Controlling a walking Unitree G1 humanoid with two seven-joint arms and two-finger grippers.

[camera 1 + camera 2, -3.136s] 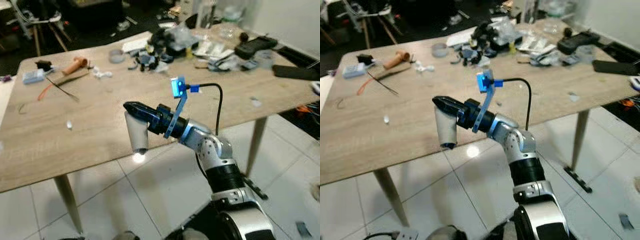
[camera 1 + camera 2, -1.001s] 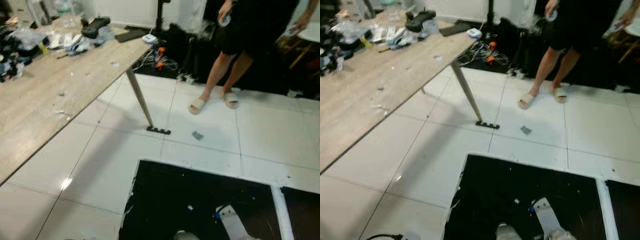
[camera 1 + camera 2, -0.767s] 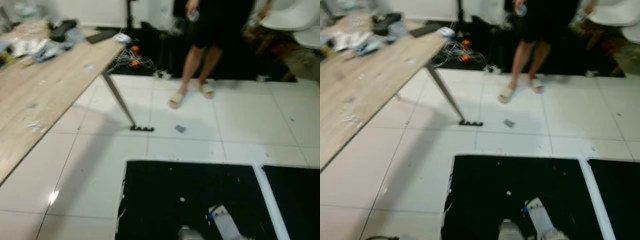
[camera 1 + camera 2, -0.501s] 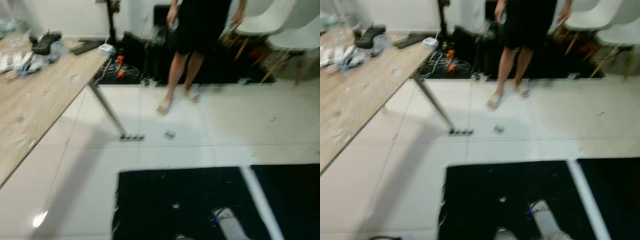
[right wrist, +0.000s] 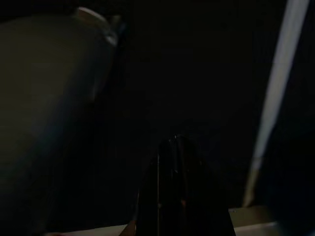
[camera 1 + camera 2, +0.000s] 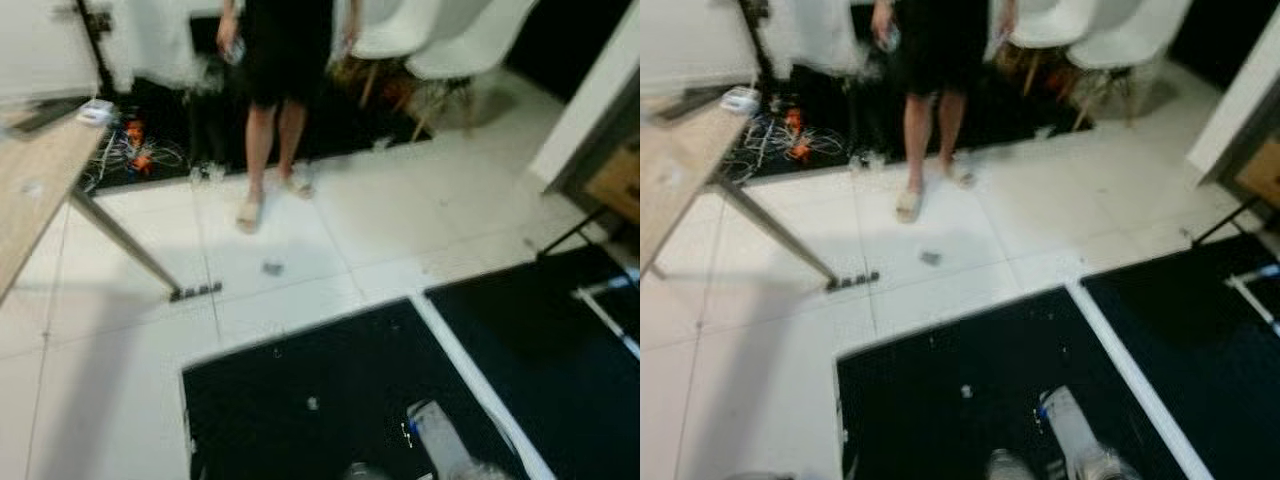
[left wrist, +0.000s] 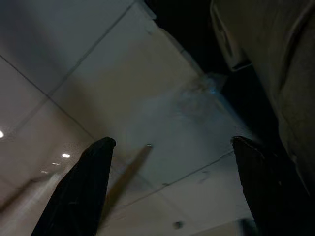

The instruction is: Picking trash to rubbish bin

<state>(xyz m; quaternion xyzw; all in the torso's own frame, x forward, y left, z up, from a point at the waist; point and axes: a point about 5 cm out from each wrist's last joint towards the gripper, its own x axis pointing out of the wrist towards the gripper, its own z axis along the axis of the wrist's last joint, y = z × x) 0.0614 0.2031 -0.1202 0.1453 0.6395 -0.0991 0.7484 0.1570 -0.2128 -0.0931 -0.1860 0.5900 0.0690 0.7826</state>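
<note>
1 pale, blurred cup (image 6: 1065,425)

The silver arm (image 6: 1068,425) beside the black mat (image 6: 940,400) carries a small blue mark. The left claw (image 7: 167,187) has two long black fingers (image 7: 78,191).

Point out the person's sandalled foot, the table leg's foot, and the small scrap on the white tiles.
sandalled foot (image 6: 247,212): left eye view, on the pale sandal.
table leg's foot (image 6: 195,292): left eye view, on the dark base bar.
small scrap (image 6: 930,258): right eye view, on its grey middle.
</note>
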